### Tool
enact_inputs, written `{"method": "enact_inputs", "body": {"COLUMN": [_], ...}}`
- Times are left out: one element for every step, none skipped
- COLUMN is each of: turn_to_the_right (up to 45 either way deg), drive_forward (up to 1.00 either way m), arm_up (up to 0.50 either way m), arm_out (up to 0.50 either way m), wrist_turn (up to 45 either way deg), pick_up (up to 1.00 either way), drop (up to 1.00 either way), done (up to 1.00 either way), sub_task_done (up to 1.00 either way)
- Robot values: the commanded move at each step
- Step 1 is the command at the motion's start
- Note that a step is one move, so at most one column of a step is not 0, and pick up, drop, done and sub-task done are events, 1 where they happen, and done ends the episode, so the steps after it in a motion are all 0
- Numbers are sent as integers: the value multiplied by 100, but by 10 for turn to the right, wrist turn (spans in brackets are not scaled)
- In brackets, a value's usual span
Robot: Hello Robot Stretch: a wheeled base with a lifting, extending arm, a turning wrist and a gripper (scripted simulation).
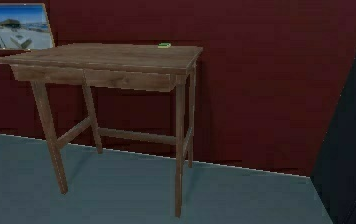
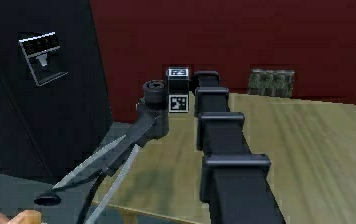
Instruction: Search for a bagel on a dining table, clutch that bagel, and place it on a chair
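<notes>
**Task thing.** In the arm side view a tan blob [image 2: 10,214] lies at the bottom left corner, cut off by the picture's edge. Its colour suits a bagel, but too little of its shape shows to confirm that. It lies just left of and below the fingertips. Whether a fingertip touches it cannot be told.

**Gripper.** The gripper [image 2: 71,203] has its dark body left of two white marker squares [image 2: 179,100] at the arm's far end. From the body, two thin fingers [image 2: 98,160] run down and left toward the blob.
- Jaw state: the pictures do not show it.
- Load: it cannot be told whether the gripper holds anything, as the blob lies at its far end.

**Arm.** The arm [image 2: 231,150] is a dark segmented bar. It rises from the bottom edge across a light wooden tabletop [image 2: 316,150].

**Surroundings, arm side view.**
- A row of small dark containers [image 2: 271,82] stands at the tabletop's far edge, near a dark red wall [image 2: 286,30].
- A black fridge [image 2: 61,110] with a dispenser panel [image 2: 41,58] stands on the left, behind the gripper.

**Surroundings, forward view.**
- A wooden desk [image 1: 106,62] with two drawers stands against the red wall, on a blue-grey floor [image 1: 136,195].
- A small green thing [image 1: 164,44] lies on the desk top, at its rear right.
- A framed picture [image 1: 21,25] hangs on the wall at the upper left, beside the desk's left corner.
</notes>
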Motion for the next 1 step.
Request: {"method": "enact_inputs", "body": {"turn_to_the_right": [0], "drive_forward": [0], "arm_up": [0], "arm_out": [-20], "wrist_turn": [0], "pick_up": [0], "drop": [0], "done": [0], "sub_task_done": [0]}}
